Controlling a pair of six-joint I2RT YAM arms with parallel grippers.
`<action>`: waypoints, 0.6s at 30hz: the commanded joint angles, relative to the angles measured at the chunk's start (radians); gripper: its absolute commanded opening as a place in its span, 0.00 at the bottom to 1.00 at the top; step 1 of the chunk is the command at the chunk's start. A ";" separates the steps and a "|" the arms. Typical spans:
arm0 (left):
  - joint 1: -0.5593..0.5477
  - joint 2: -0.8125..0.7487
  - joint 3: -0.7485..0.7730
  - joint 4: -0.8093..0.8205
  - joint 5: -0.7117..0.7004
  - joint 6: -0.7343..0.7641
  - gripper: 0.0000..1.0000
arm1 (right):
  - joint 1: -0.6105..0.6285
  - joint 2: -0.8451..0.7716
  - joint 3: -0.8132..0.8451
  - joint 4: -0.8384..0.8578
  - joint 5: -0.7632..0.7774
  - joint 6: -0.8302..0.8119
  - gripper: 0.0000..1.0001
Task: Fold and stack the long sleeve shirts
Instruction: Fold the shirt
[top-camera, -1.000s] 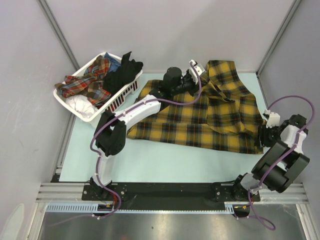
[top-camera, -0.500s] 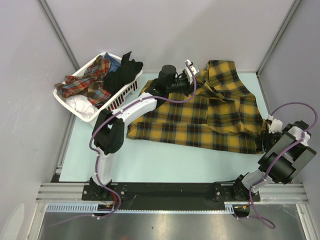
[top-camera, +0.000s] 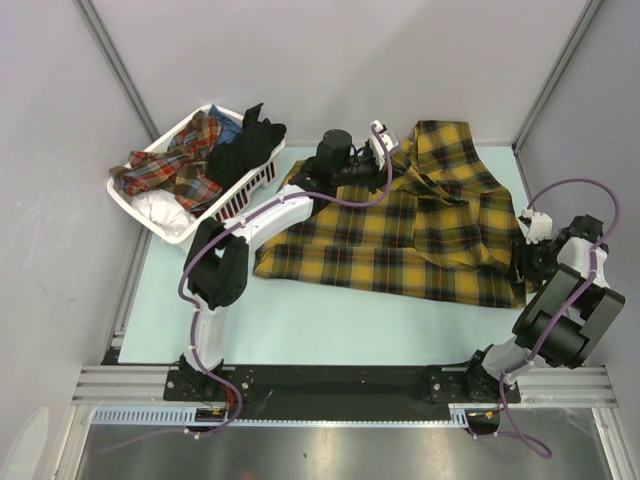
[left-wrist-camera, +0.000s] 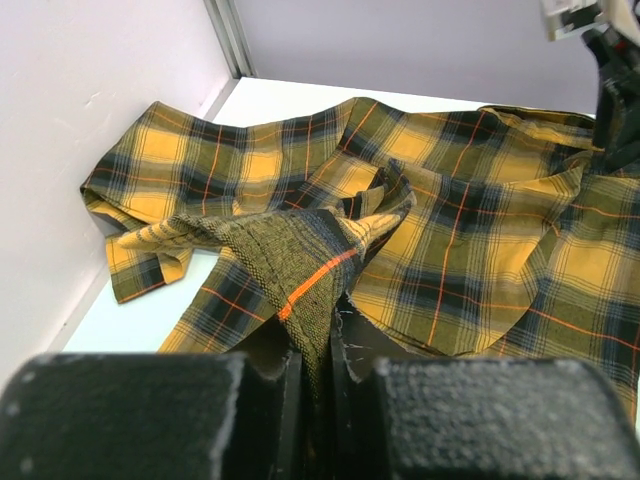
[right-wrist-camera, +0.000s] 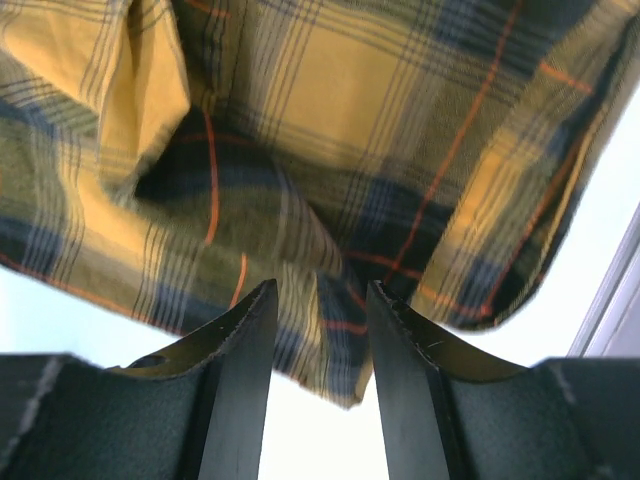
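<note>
Left gripper (left-wrist-camera: 318, 352) unmoved this half-second, clamped on raised fold of plaid shirt (top-camera: 430, 235), which lies spread across table (top-camera: 300, 320). Right gripper (right-wrist-camera: 318, 340) has shifted up the right hem, jaws half-wide astride the edge, no bite yet. I judge fold not begun.

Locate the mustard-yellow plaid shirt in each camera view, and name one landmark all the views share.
Top external: plaid shirt spread over the table's centre and right.
Left wrist: shirt fills the middle and right; a fold is pinched in the left gripper at bottom centre.
Right wrist: shirt fills the upper frame; its edge dips between the right gripper's parted fingers.
Shared landmark: the pale table.
</note>
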 joint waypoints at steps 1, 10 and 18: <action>0.013 -0.047 0.007 0.018 0.042 0.007 0.14 | 0.015 0.049 -0.021 0.103 0.056 -0.003 0.46; 0.024 -0.051 -0.004 0.023 0.050 -0.003 0.16 | -0.030 0.046 -0.047 0.029 0.076 -0.078 0.30; 0.047 -0.091 -0.038 0.009 0.098 0.043 0.15 | -0.096 0.047 -0.049 -0.023 0.105 -0.159 0.00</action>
